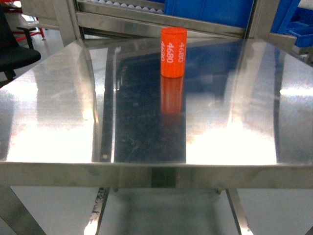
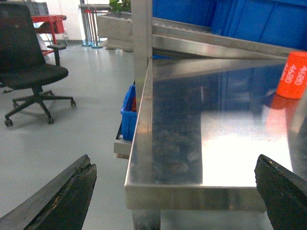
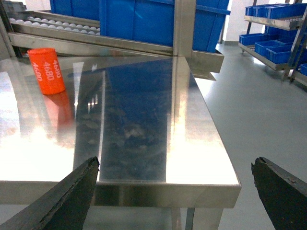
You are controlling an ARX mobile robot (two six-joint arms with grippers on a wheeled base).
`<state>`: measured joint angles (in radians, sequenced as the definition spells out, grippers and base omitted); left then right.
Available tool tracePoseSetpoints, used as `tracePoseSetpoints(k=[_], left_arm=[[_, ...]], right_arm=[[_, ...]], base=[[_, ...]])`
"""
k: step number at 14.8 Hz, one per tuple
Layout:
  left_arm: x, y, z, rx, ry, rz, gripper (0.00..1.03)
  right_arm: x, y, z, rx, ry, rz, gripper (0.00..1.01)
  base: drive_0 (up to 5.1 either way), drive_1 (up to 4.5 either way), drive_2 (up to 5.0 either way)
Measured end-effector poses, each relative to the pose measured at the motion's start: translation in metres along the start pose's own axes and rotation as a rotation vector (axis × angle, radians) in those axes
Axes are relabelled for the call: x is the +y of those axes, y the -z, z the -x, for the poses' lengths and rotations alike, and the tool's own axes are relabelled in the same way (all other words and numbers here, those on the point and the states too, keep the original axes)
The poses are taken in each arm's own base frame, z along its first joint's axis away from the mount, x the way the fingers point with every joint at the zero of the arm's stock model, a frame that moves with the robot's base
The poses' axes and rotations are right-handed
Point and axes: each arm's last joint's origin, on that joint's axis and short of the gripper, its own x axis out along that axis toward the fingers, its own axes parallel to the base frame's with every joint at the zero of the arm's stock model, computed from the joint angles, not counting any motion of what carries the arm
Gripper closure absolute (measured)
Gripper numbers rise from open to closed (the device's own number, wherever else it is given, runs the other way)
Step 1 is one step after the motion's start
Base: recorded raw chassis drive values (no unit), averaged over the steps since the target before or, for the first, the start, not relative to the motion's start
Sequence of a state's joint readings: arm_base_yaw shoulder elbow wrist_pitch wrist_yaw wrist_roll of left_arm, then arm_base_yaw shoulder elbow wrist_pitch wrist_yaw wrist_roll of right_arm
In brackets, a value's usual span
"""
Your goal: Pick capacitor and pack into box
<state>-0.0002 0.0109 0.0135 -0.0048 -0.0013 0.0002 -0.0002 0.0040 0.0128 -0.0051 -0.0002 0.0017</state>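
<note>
Capacitor [image 1: 173, 52], an orange upright cylinder printed with white "4680", stands on a shiny steel table [image 1: 58, 112] around its middle. Neither gripper touches it. The left gripper [image 2: 175, 194] hovers off the table's near left corner, jaws spread wide and empty; the capacitor lies far ahead and to its right. The right gripper [image 3: 177, 194] hovers off the near right corner, equally wide and empty, with the capacitor far ahead to its left. Blue bins [image 3: 139, 19] sit behind the table.
</note>
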Motion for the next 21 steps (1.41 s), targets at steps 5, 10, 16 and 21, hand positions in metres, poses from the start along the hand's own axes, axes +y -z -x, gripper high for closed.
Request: tracePoseSetpoints(k=[5, 10, 16, 21], left_arm=[[0.0, -0.0002, 0.0, -0.002, 0.0, 0.0, 0.05], [0.0, 0.0, 0.0, 0.0, 0.002, 0.0, 0.05], [0.0, 0.0, 0.0, 0.0, 0.0, 0.0, 0.05], [0.0, 0.0, 0.0, 0.0, 0.001, 0.0, 0.05]], right_arm=[[0.0, -0.0001, 0.0, -0.001, 0.001, -0.002, 0.03], [0.0, -0.0001, 0.0, -0.001, 0.001, -0.001, 0.03], [0.0, 0.0, 0.0, 0.0, 0.001, -0.001, 0.03], [0.0, 0.0, 0.0, 0.0, 0.0, -0.001, 0.03]], base=[[0.0, 0.0, 0.0], [0.0, 0.0, 0.0], [0.0, 0.0, 0.0], [0.0, 0.0, 0.0]])
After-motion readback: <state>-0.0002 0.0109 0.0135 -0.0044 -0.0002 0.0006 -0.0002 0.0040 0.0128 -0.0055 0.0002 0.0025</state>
